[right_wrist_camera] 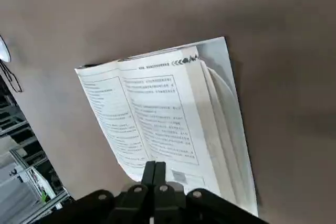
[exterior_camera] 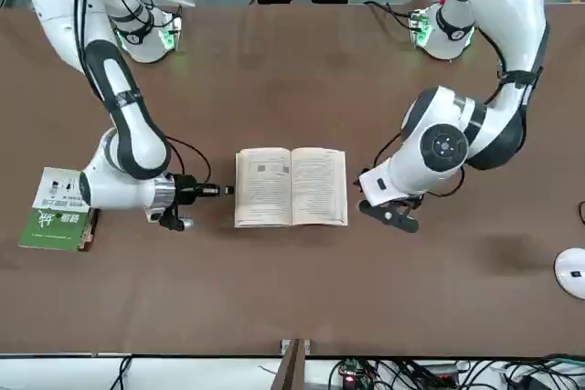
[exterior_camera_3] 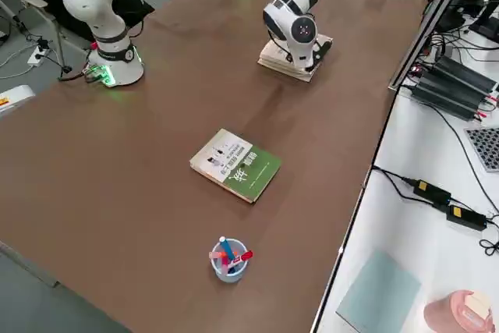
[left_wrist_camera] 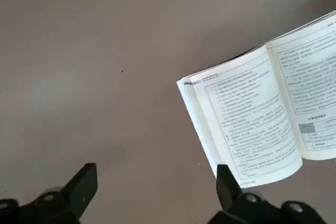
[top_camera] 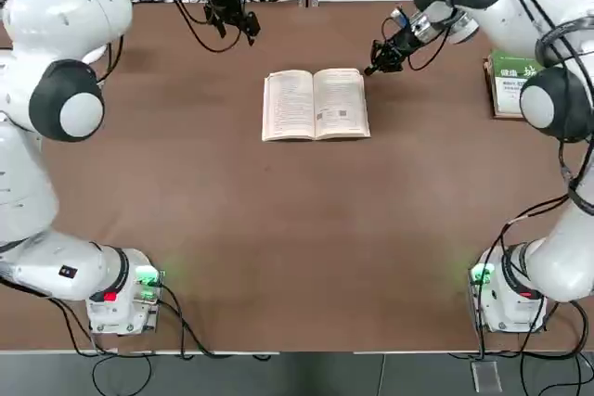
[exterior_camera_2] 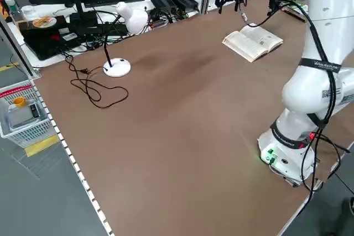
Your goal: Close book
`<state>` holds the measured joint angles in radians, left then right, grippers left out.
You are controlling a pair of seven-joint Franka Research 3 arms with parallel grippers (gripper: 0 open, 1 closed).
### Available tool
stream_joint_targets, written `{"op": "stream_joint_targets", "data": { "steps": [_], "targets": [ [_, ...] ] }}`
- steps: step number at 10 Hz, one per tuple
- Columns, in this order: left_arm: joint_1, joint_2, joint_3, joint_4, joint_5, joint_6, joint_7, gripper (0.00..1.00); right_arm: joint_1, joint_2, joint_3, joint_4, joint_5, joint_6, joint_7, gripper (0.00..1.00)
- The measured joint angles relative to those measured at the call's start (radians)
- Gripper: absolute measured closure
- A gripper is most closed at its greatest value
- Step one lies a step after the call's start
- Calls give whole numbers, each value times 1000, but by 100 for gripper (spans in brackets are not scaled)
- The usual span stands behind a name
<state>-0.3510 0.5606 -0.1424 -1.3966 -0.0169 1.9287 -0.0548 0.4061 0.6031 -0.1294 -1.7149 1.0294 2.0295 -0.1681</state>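
— On the brown counter (top_camera: 278, 229): thin cream-paged paperback book (top_camera: 316, 104), lying open, mid-far side.
— Right gripper (top_camera: 371, 69) at its far right corner, fingers pressed together. Left gripper (top_camera: 243, 27) apart, fingers spread.

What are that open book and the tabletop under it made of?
The open book looks like paper: matte cream pages with printed text, fanned at the edge, with a thin soft cover. The table seems a brown matte laminate or similar; its real material is unclear.
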Motion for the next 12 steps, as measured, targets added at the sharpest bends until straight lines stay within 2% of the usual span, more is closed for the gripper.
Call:
{"op": "stream_joint_targets", "data": {
  "steps": [4,12],
  "targets": [
    [-4,10,0,1,0,15,1,0,6,33,0,-6,24,5,-66,99],
    [-7,32,-1,1,0,33,0,0,22,41,0,-44,26,57,-100,99]
  ]
}}
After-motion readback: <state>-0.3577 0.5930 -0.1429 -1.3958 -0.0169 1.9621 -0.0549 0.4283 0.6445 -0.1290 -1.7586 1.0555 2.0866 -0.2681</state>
